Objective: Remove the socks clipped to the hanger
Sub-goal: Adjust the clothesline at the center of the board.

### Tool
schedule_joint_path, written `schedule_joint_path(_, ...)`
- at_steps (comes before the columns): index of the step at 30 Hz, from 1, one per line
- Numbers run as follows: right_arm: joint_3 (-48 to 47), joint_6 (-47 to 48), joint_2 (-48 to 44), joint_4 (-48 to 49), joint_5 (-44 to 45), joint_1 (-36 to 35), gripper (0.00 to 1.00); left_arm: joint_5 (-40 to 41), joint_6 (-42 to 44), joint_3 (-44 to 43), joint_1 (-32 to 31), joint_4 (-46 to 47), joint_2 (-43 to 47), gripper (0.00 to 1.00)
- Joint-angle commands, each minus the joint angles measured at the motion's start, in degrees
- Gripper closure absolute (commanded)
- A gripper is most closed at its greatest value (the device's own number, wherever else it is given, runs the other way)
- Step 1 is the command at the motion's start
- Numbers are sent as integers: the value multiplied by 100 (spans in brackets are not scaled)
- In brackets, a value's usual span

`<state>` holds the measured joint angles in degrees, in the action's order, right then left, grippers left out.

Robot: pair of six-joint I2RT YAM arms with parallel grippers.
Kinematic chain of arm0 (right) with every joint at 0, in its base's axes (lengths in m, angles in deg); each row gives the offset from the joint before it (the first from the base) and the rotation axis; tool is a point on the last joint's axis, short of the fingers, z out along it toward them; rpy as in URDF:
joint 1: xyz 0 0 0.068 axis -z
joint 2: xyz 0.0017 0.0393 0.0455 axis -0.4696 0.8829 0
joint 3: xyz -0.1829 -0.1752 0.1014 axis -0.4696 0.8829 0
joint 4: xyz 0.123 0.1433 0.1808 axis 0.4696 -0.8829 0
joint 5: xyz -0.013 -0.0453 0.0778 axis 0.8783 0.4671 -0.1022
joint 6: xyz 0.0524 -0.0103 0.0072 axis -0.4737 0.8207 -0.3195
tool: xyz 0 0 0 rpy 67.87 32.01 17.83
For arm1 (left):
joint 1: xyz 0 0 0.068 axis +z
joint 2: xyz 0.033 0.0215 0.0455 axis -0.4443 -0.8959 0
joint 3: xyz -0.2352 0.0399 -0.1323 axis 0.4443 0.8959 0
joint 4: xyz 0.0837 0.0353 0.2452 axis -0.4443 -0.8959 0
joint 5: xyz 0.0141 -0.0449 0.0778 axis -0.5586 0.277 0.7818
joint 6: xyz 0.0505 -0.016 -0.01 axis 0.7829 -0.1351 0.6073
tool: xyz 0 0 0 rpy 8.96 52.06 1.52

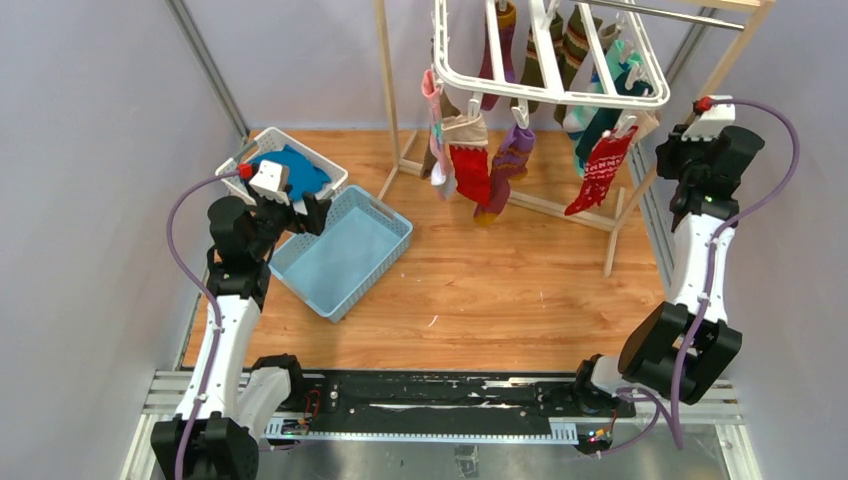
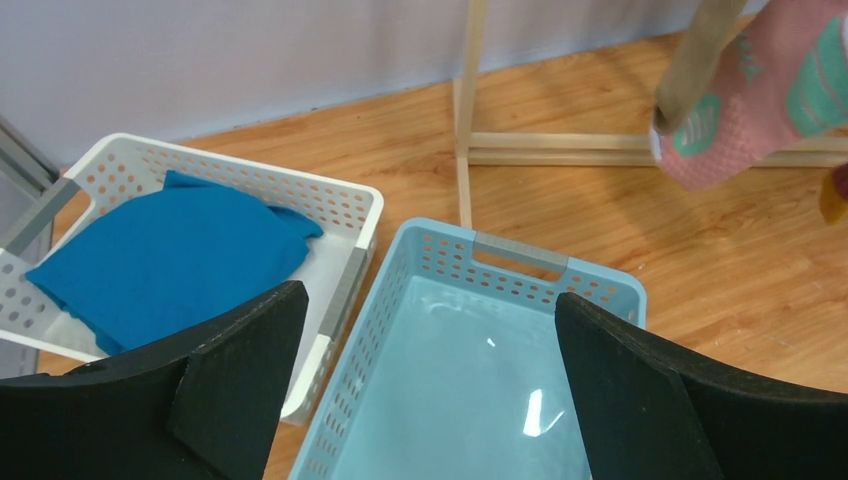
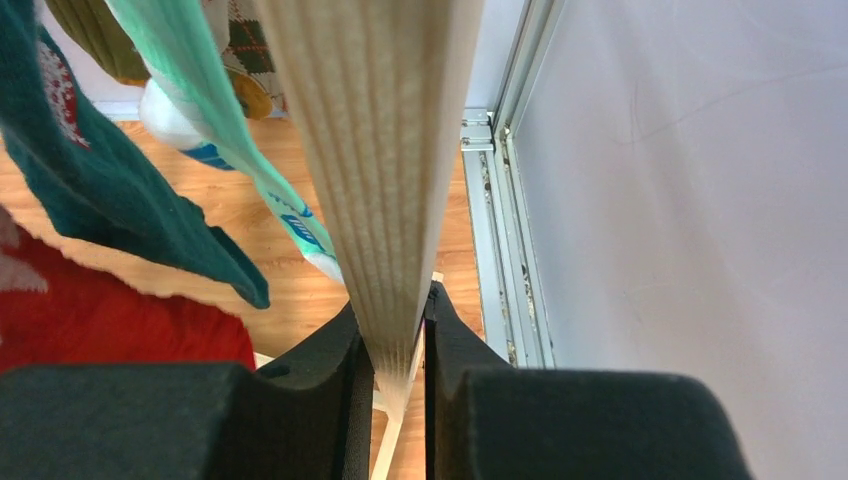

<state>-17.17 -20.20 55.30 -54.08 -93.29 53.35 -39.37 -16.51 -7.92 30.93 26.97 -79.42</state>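
Left pincer (image 2: pixel 424 330): spread, idle over sockless light blue basket (image 2: pixel 523 252).
Right pincer (image 3: pixel 399 325): clenched on wooden rack post (image 3: pixel 380 150).
Socks (image 1: pixel 468 170): left of it, many clipped to hanger (image 1: pixel 560 98); job looks barely begun.

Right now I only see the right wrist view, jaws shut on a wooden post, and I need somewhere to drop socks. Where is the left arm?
Observer: The left gripper hovers by the light blue basket, jaws open.
Operator: Anything in that basket?
Observer: No, it looks empty.
Operator: And beside it?
Observer: A white basket holding a blue cloth.
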Motion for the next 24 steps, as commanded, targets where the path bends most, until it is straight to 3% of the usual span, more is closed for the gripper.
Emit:
schedule_joint_path(1, -339, 317, -140, -666, -996, 309, 100, 130, 60, 32, -25, 149, 74, 0)
schedule_joint_path(13, -56, 952, -595, -1552, -1752, 546, 100, 147, 64, 21, -25, 147, 147, 0)
schedule_joint_path(22, 504, 939, -849, -1298, -1467, 463, 100, -384, 194, -205, -29, -63, 231, 0)
schedule_joint_path(24, 424, 997, -742, -1372, -1353, 463, 93, -573, 244, -281, -32, -184, 245, 0)
